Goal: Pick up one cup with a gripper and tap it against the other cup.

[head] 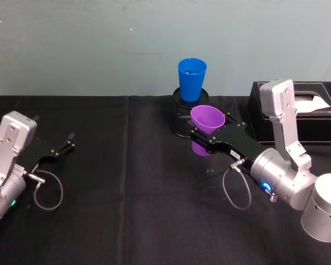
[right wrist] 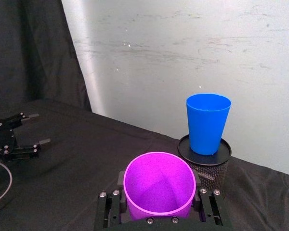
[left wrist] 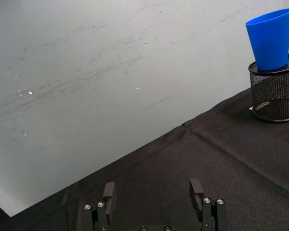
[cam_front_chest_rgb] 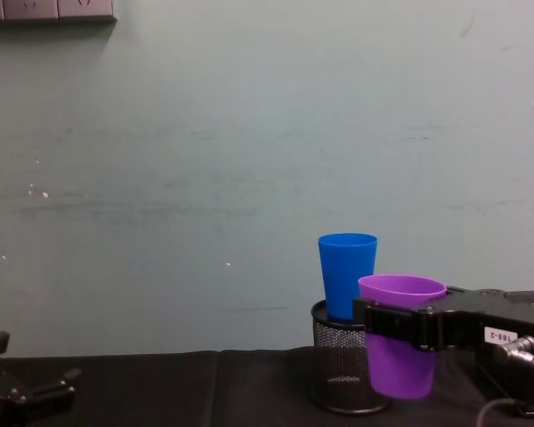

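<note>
The purple cup (head: 207, 122) hangs upright above the table with my right gripper (head: 201, 139) shut on its sides; in the right wrist view the black jaws flank the purple cup (right wrist: 159, 187). The blue cup (head: 191, 79) stands upright on top of a black wire-mesh pen holder (head: 183, 118), just behind the purple one. In the chest view the purple cup (cam_front_chest_rgb: 400, 365) sits lower than, and to the right of, the blue cup (cam_front_chest_rgb: 347, 271), apart from it. My left gripper (head: 66, 144) rests open at the far left, holding nothing.
A black tissue box (head: 303, 113) stands at the back right, close behind the right arm. The table is covered in black cloth (head: 127, 210), and a pale wall rises right behind the pen holder (left wrist: 274, 94).
</note>
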`<action>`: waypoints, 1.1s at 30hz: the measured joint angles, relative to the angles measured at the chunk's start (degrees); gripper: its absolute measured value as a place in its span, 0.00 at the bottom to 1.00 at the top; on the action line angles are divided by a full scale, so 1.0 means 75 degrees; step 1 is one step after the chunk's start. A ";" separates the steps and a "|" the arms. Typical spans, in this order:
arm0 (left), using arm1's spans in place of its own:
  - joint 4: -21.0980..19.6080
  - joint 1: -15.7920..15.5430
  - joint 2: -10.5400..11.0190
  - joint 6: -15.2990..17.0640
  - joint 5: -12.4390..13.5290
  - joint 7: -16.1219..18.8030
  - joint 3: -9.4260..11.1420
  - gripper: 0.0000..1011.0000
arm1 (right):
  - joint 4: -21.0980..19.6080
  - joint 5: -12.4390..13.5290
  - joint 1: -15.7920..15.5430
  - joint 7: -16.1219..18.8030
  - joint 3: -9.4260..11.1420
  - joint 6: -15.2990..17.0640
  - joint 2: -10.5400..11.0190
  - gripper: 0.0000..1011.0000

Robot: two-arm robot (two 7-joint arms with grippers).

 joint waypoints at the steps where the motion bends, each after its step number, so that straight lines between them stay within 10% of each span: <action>1: 0.0000 0.0000 0.0000 0.0000 0.0000 0.0000 -0.0001 0.99 | 0.0000 0.0000 0.0000 0.0000 0.0000 0.0000 0.0000 0.73; 33: 0.0001 0.0000 0.0000 0.0000 0.0000 0.0000 0.0000 0.99 | 0.0000 0.0000 -0.0001 0.0000 0.0000 0.0000 0.0000 0.73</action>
